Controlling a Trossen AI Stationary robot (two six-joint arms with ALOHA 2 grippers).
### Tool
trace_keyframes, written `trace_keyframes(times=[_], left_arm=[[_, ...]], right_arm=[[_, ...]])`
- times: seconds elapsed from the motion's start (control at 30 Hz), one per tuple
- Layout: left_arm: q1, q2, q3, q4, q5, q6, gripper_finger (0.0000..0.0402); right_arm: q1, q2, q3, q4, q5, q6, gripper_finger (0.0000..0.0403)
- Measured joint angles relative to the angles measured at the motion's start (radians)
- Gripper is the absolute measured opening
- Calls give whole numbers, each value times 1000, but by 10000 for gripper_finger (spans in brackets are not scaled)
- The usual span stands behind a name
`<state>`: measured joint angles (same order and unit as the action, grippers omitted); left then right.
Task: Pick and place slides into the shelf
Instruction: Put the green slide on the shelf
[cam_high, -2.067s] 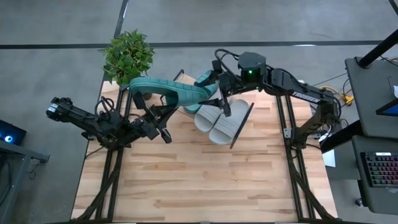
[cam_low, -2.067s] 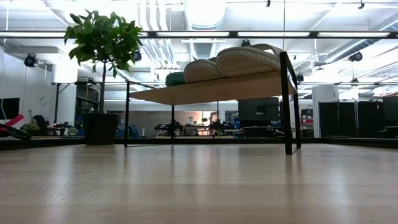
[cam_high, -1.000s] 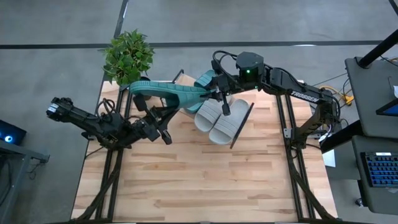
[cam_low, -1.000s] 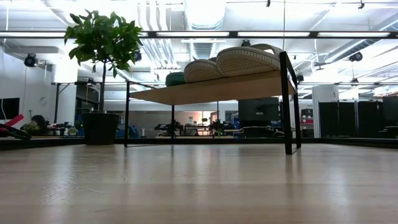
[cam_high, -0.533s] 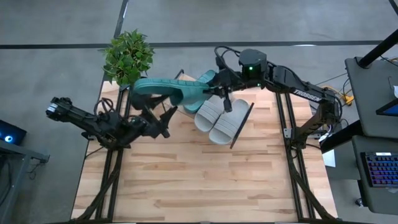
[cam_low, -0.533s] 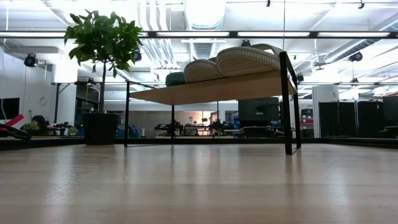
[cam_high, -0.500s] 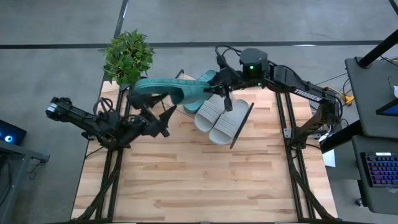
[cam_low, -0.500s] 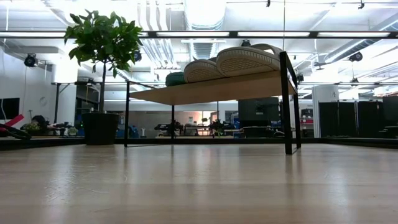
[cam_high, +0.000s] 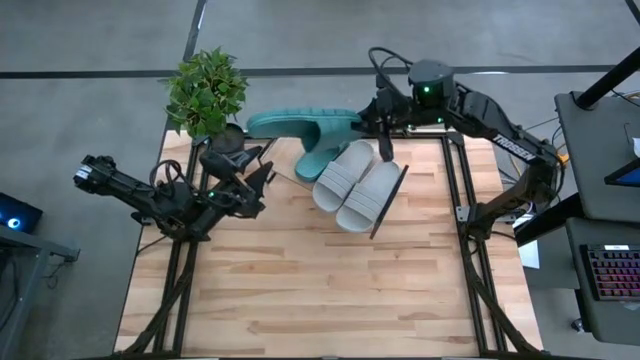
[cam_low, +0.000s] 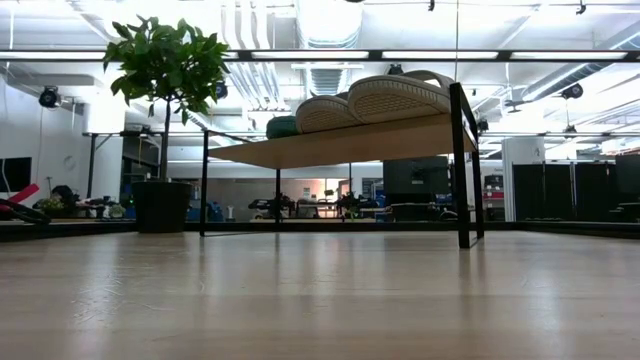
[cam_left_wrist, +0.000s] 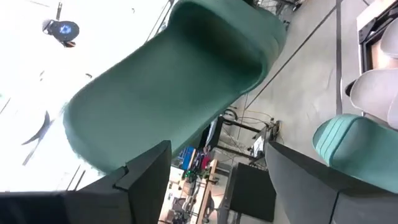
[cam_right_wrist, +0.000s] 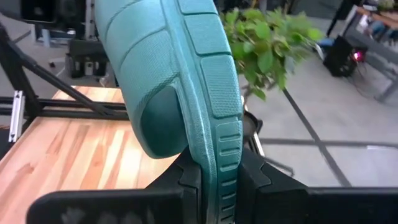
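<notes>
My right gripper (cam_high: 378, 125) is shut on a teal-green slide (cam_high: 305, 125), which is in the air over the table's far edge. My left gripper (cam_high: 255, 170) stands open just below that slide's free end (cam_left_wrist: 174, 93), apart from it. The shelf (cam_high: 392, 190) slants at the table's far middle. On its board rest two light grey slides (cam_high: 358, 185), side by side, and a second teal-green slide (cam_high: 312, 162). The low view shows the shelf (cam_low: 340, 145) with the slides on top and no gripper. My right gripper pinches the end of the teal-green slide's sole, its thin rim (cam_right_wrist: 219, 158), between its two fingers. The fingers come level from the table's right and lie along the slide. The slide is lifted clear, turned on its side, and reaches out toward the table's left.
A potted plant (cam_high: 207, 90) stands at the table's far left corner, close to the held slide's free end. The shelf's black wire frame (cam_low: 462, 165) rises on its right side. The near half of the wooden table (cam_high: 330, 290) is bare.
My left gripper has opened and let go of the teal-green slide's left end. My right gripper has gone toward the table's far right with the slide, which has turned level along the far edge, clear of my left gripper.
</notes>
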<state>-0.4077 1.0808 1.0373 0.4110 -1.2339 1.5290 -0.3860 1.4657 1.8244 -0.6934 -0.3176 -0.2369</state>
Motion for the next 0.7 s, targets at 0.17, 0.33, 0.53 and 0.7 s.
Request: trace_keyframes(times=[0.17, 0.33, 0.53, 0.7], left_arm=[[0, -3, -1, -1, 1, 39, 244], [1, -4, -1, -1, 13, 84, 244], [2, -3, -8, -67, 18, 113, 244], [23, 3, -16, -86, 22, 209, 244]], right_arm=[[-34, -13, 0, -55, -5, 34, 35], [-60, -22, 0, -138, -100, 77, 35], [-78, -22, 0, -234, -168, 123, 35], [-77, -27, 0, -280, -165, 151, 35]])
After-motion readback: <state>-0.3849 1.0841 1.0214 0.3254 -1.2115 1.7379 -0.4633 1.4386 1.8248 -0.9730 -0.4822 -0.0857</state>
